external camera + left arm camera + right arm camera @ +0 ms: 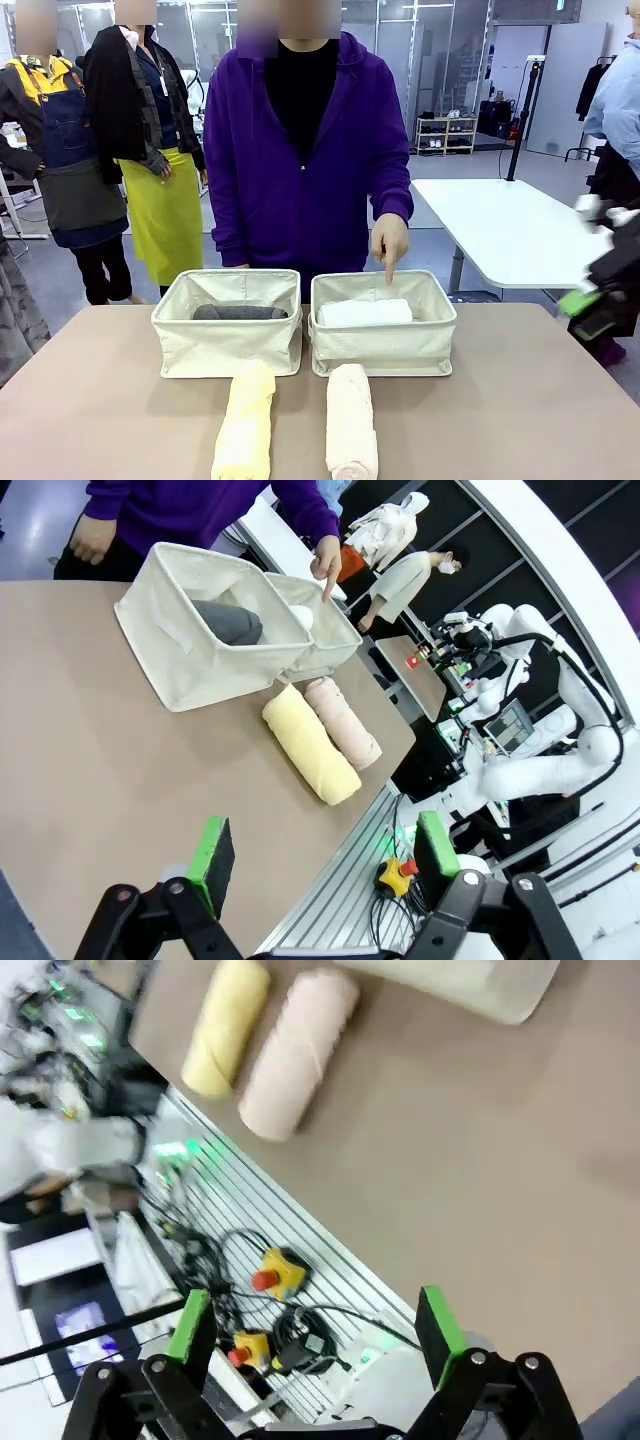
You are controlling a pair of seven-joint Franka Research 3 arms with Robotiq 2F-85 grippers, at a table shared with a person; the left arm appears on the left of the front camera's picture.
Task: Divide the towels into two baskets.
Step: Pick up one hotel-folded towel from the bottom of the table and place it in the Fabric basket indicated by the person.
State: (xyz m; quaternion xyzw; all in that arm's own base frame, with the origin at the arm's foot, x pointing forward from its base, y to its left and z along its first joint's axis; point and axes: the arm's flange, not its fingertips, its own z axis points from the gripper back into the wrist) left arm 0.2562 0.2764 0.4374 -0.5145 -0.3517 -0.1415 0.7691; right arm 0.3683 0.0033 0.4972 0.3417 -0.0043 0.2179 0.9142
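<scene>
Two cream baskets stand side by side on the brown table. The left basket (227, 325) (205, 630) holds a dark grey towel (239, 312) (232, 622). In the right basket (383, 325) (325, 630) lies a white towel (365, 312), and a person's finger (389, 268) points down into it. A pale yellow towel (246, 420) (309, 744) (226, 1025) and a pale peach towel (351, 420) (343, 721) (297, 1053) lie in front of the baskets. My right gripper (590, 305) (315, 1325) hovers open at the right edge, blurred. Over the near table edge my left gripper (325, 855) is open and holds nothing.
The person in a purple hoodie (305, 150) stands behind the baskets. Beyond the table's near edge are cables and red emergency-stop buttons (268, 1277) (395, 872). A white table (505, 225) stands at the back right. Bare tabletop (100, 400) lies left and right of the towels.
</scene>
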